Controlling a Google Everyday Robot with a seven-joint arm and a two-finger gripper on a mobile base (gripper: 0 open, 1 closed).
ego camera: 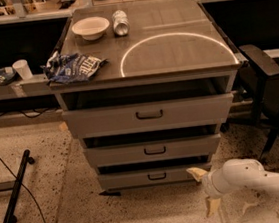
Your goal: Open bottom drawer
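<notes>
The narrow, flat grey metal bottom drawer (127,179) sits lowest in the grey cabinet (173,54). The white-armed two-finger gripper (205,189) hangs just beside its right end, pale fingers (197,173) spread apart.

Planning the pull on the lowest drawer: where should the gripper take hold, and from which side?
Grip the small dark loop handle centred on the bottom drawer, coming straight from the front; the rest of the front is flat. The gripper sits low by the drawer's right end, fingers open.
</notes>
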